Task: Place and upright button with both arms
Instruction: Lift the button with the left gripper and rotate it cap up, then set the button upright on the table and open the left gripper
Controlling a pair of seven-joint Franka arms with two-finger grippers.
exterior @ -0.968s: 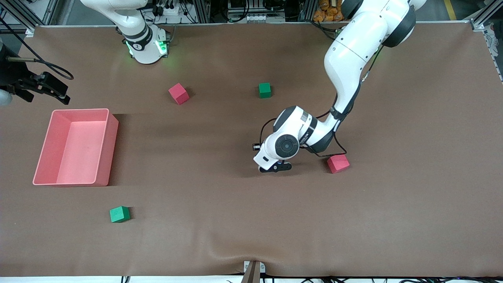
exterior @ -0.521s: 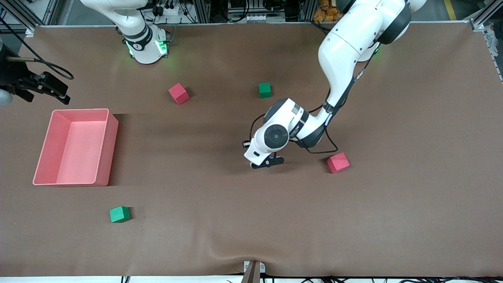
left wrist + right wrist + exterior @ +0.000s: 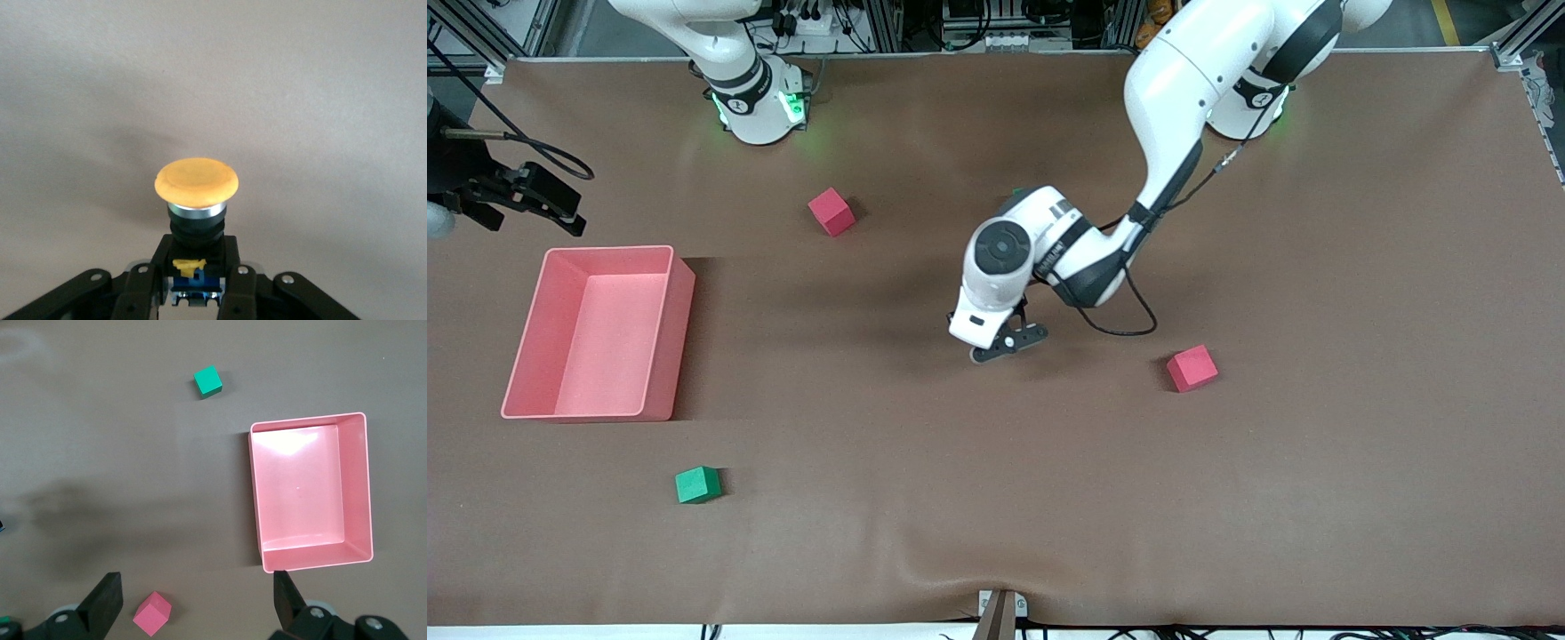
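My left gripper (image 3: 1009, 342) is over the middle of the table, shut on the button (image 3: 197, 181). In the left wrist view (image 3: 195, 283) its black fingers (image 3: 145, 287) clamp the button's black body with blue and yellow details, and the round orange cap points away from the wrist. In the front view the button is hidden under the wrist. My right gripper (image 3: 197, 603) is open and empty, held above the table at the right arm's end; in the front view (image 3: 538, 200) it is beside the pink bin (image 3: 680, 329).
A red cube (image 3: 831, 211) and a mostly hidden green cube (image 3: 1017, 190) lie near the arm bases. Another red cube (image 3: 1192, 368) lies toward the left arm's end. A green cube (image 3: 697, 484) lies nearer the front camera than the bin.
My left arm has carried the button toward the right arm's end of the table, away from the red cube. The right arm has not moved.
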